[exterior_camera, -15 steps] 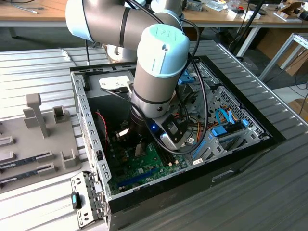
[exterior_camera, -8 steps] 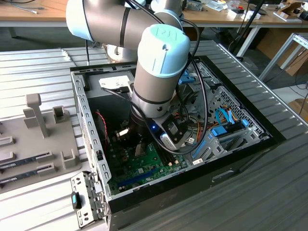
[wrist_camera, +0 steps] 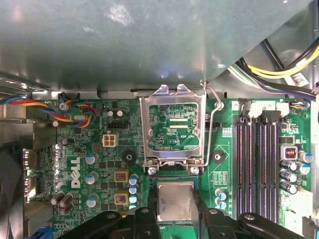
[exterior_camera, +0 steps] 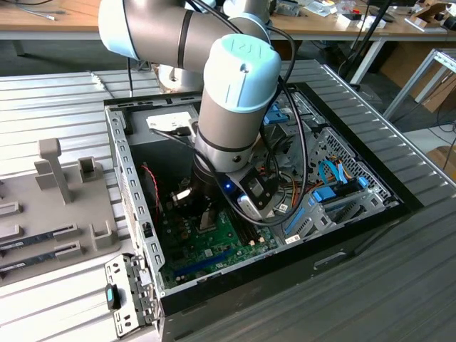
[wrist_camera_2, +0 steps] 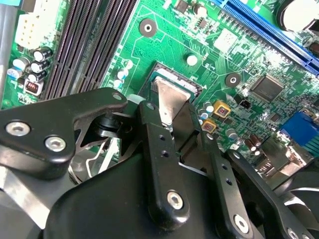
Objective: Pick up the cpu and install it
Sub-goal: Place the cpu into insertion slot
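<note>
The cpu, a small square chip with a silver top and a thin green rim, sits between my gripper's black fingers, which close on its two sides. In the second wrist view the cpu hangs right over the dark socket on the green motherboard, level or nearly touching; I cannot tell if it is seated. The socket's metal load frame is flipped open beside it. In the exterior view the gripper is deep inside the open computer case.
Black memory slots run alongside the socket, and a long blue slot lies on its other side. Coloured cables and a grey metal box crowd the board's edge. A grey tray with memory sticks sits at the exterior view's left.
</note>
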